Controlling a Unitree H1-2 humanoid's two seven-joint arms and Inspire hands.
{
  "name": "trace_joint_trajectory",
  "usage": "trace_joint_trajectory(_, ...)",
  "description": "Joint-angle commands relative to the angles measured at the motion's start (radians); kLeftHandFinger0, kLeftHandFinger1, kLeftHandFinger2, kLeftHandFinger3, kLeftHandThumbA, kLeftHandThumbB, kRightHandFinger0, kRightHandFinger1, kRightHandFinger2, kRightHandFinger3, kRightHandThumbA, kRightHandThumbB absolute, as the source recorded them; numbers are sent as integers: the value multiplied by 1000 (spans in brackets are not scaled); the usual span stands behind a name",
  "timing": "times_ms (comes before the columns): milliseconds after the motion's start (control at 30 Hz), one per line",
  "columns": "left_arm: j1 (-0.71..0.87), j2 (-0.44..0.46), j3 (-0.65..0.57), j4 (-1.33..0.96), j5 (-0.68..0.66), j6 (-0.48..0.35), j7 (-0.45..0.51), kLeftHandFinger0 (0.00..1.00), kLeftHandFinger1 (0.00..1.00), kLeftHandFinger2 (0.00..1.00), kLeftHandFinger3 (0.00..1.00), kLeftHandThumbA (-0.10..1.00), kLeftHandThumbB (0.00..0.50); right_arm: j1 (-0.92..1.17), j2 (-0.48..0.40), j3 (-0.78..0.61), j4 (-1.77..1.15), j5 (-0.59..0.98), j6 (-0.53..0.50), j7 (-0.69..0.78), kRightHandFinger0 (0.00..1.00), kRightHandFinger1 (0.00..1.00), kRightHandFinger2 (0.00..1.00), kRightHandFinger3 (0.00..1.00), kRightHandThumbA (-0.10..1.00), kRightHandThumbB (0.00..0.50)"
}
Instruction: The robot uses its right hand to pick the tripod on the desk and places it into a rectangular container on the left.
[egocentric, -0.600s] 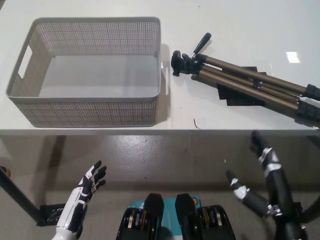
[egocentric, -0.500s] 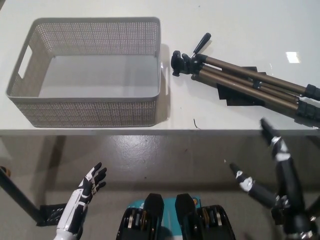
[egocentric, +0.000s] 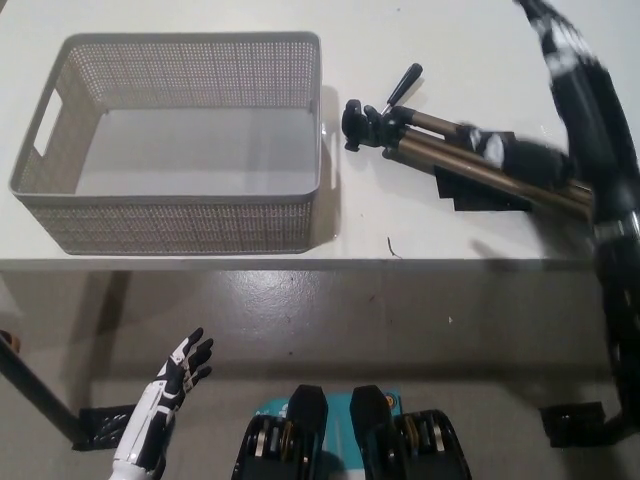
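A folded tripod (egocentric: 425, 140) with bronze legs and a black head lies on the white desk (egocentric: 400, 225), its head pointing left. My black right hand (egocentric: 570, 110) is above the tripod's legs at the right, motion-blurred, fingers spread, holding nothing; it hides the far ends of the legs. The grey perforated rectangular container (egocentric: 180, 215) stands empty on the desk's left. My white left hand (egocentric: 170, 385) rests low at the lower left, below the desk edge, fingers apart.
Black flat pieces (egocentric: 480, 195) lie under the tripod's legs. The desk's front edge (egocentric: 300, 262) runs across the middle of the picture, with grey floor below it.
My right arm has swung up from below the desk edge to over the tripod's legs. The tripod, container and left hand stay where they were.
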Motion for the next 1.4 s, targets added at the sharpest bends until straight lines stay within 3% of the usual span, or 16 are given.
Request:
trace_joint_trajectory(0,-8,23,-6,-42,-15,-33,-32,1000,1000,1000,1000,1000,229,-416,-95,143,335,-224,376,282,1000,1000,1000,1000,1000,500)
trace_joint_trajectory(267,-10,24,-7,-30,-18,-26,-35,1000,1000,1000,1000,1000,252,-596,-65,251,766,-167,364,292,1000,1000,1000,1000,1000,500)
trace_joint_trajectory(300,-10,24,-7,-30,-17,-25,-35,1000,1000,1000,1000,1000,252,-604,-63,257,788,-162,368,290,1000,1000,1000,1000,1000,468)
trace_joint_trajectory(333,-8,24,-9,-30,-15,-25,-36,1000,1000,1000,1000,1000,248,-624,-56,268,856,-158,369,282,1000,1000,1000,1000,1000,500)
trace_joint_trajectory(467,-11,24,-5,-15,-15,-37,-35,1000,1000,1000,1000,1000,236,-650,-46,306,988,-151,368,265,1000,1000,1000,1000,1000,483)
trace_joint_trajectory(700,-5,24,-5,-8,-8,-38,-38,1000,1000,1000,1000,1000,217,-716,2,329,1310,-85,326,220,1000,1000,1000,1000,1000,500)
trace_joint_trajectory(833,8,26,-6,-18,-6,-24,-43,1000,1000,1000,1000,1000,240,-720,15,333,1357,-71,312,228,1000,1000,1000,1000,1000,500)
trace_joint_trajectory(1300,26,31,-15,-29,34,-16,-39,1000,1000,1000,1000,1000,230,-758,39,342,1382,-63,376,219,1000,1000,1000,1000,1000,500)
trace_joint_trajectory(1367,14,36,-14,-37,50,4,-34,1000,1000,1000,1000,1000,241,-790,30,380,1389,-87,326,267,1000,1000,1000,1000,1000,500)
